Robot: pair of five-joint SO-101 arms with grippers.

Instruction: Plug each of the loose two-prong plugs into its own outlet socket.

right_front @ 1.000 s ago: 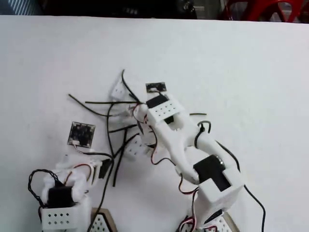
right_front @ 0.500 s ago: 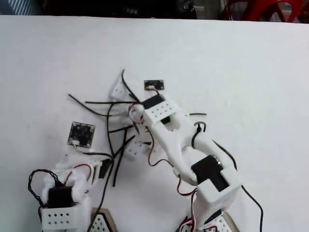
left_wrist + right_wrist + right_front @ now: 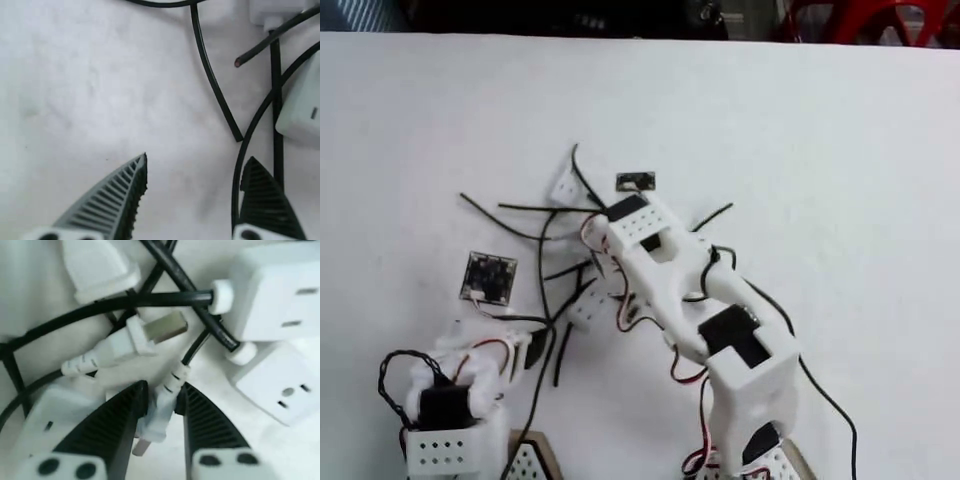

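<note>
In the right wrist view my right gripper is shut on a small white two-prong plug held between its black fingers. Just beyond lies a second white plug with its metal prongs bare, and a third plug farther off. Two white outlet sockets sit close beside them. From above, the right gripper sits in the tangle of black cables. My left gripper is open over bare table beside a cable, at the lower left.
White outlet blocks lie among the cables. Two small black boards are the cameras on my wrists. Another outlet lies just off my left gripper. Wide free room lies at the right and back.
My right arm has swung left, its gripper sliding further into the cable pile. The cables and the nearer outlet block shifted slightly left. The left arm has kept still.
</note>
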